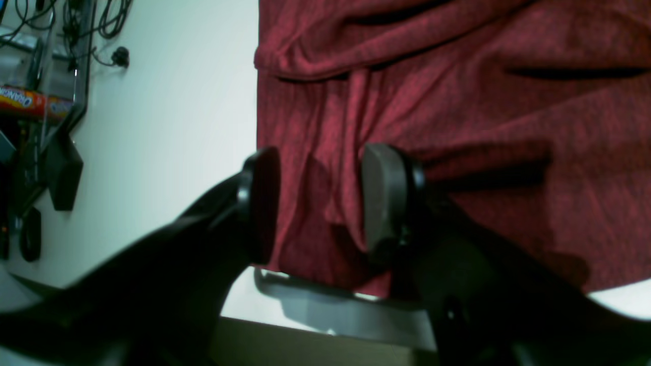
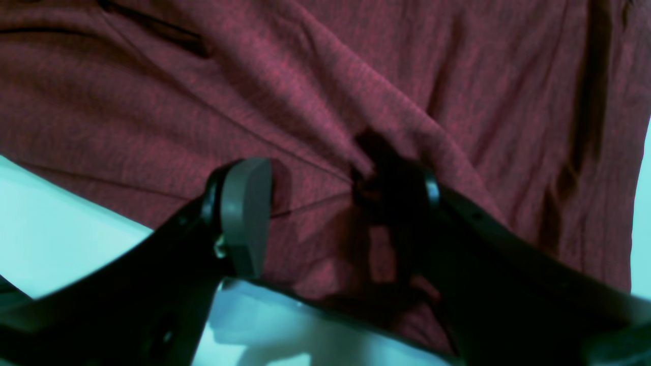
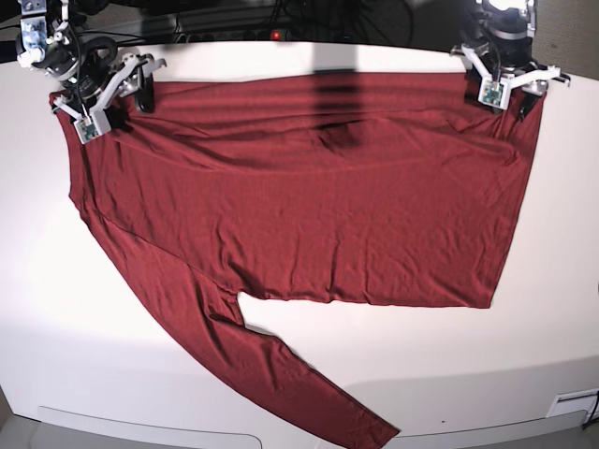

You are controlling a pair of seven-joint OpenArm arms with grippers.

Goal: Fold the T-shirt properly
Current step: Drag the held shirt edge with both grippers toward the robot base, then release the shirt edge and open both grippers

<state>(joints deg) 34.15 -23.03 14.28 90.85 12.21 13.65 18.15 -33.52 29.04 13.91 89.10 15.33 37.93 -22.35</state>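
The maroon T-shirt point(image 3: 299, 206) lies spread flat and wrinkled on the white table point(image 3: 449, 355). One long sleeve point(image 3: 281, 374) runs toward the front edge. My left gripper point(image 3: 518, 101) is at the shirt's far right corner. In the left wrist view it point(image 1: 320, 203) is open, with its jaws straddling the shirt's edge point(image 1: 305, 127). My right gripper point(image 3: 117, 103) is at the shirt's far left corner. In the right wrist view it point(image 2: 318, 203) is open over the fabric point(image 2: 325, 101), close to its hem.
Cables point(image 3: 281, 23) lie along the table's back edge. In the left wrist view, an orange box point(image 1: 30, 101) and more cables point(image 1: 101, 25) sit beyond the table's side. The shirt shows under the left gripper.
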